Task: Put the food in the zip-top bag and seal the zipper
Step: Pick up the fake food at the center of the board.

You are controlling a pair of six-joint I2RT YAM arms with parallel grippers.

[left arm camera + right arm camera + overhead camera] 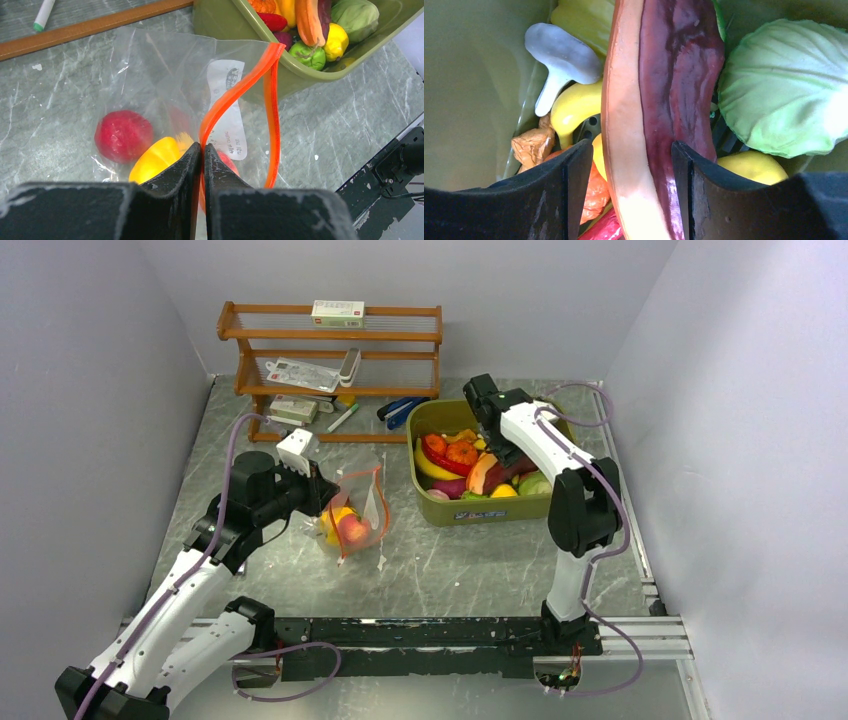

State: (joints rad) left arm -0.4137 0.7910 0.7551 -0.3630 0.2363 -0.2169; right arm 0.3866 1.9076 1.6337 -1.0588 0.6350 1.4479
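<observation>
Left pincer (202, 150) is pressed together on the zipper (235, 90), so the mouth of the one bag (150, 65) is held agape toward the one tub (500, 512). The bag is laid left of the table's (450, 570) middle. Three pieces of food are made out inside: a red one (123, 135), a yellow one (157, 159) and another red, half hidden. Right pincer (631, 150) is spread astride a long slice (659, 100) in the tub, toward the far right corner. The slice's long axis is set along the fingers; one jaw is touched and a gap is seen at the other. From that pincer the bag is found leftward and nearer the front edge. Roughly fifteen pieces are counted in the tub.
</observation>
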